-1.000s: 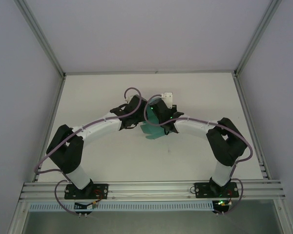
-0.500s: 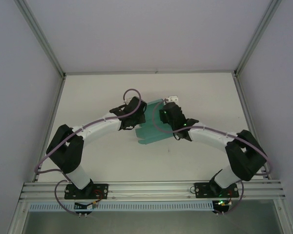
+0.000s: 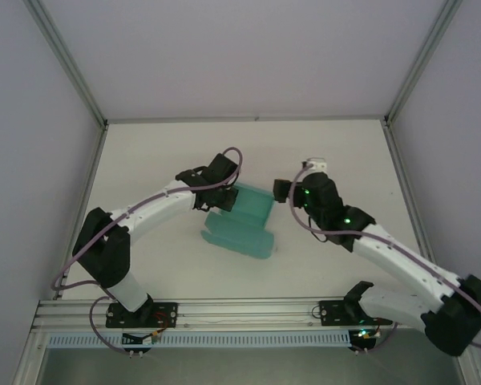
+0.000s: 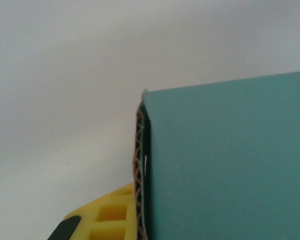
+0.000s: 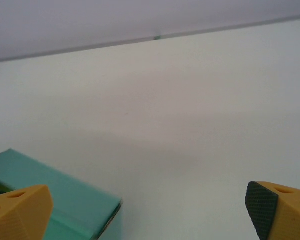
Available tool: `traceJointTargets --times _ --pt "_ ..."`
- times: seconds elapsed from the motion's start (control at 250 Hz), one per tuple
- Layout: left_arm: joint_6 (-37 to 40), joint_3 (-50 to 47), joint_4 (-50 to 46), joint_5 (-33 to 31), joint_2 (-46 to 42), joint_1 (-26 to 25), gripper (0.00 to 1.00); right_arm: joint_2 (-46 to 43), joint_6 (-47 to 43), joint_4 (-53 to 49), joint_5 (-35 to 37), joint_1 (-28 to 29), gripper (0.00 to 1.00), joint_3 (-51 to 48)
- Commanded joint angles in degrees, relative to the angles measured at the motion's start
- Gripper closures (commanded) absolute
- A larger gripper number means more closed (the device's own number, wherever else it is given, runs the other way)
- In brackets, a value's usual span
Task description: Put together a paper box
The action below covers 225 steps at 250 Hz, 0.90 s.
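Observation:
The teal-green paper box [image 3: 242, 227] lies partly folded at the middle of the table, one panel raised at its far side. My left gripper [image 3: 227, 197] is shut on that far-left edge. In the left wrist view the teal panel [image 4: 230, 165] covers the right half, with its corrugated edge pressed against one yellow finger [image 4: 102, 220]; the other finger is hidden behind the panel. My right gripper [image 3: 283, 191] hangs open just right of the box, apart from it. Its wrist view shows both yellow fingertips [image 5: 17, 210] spread wide around bare table and a box corner [image 5: 65, 202] at the lower left.
The white table [image 3: 160, 257] ends at an aluminium rail [image 3: 248, 309] along the near edge, where both arm bases are bolted. Grey walls and frame posts close in the left, right and far sides.
My right gripper let go of the box and drew back to the right. The box opened out and came down toward the table, still in my left gripper.

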Motion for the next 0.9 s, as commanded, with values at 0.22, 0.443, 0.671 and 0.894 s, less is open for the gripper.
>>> traceJointTargets --times 0.22,0.443,0.671,0.894 --pt "27.7 13.6 -29.16 4.31 6.99 -4.48 1.0 -13.07 6.38 -20.21 1.23 -1.87 0.0 -2.0" --pt "26.55 18.55 -30.08 -7.47 16.9 -9.02 1.0 -11.93 4.97 -21.77 1.37 -2.66 0.0 -1.46" --pt "25.31 21.29 -26.36 -15.26 25.39 -11.8 1.0 -10.42 4.47 -21.13 1.43 -4.15 0.0 -2.16" --pt "25.1 22.73 -19.59 -24.46 31.84 -14.59 1.0 -10.8 4.39 -19.63 -0.31 -5.95 0.0 -3.63"
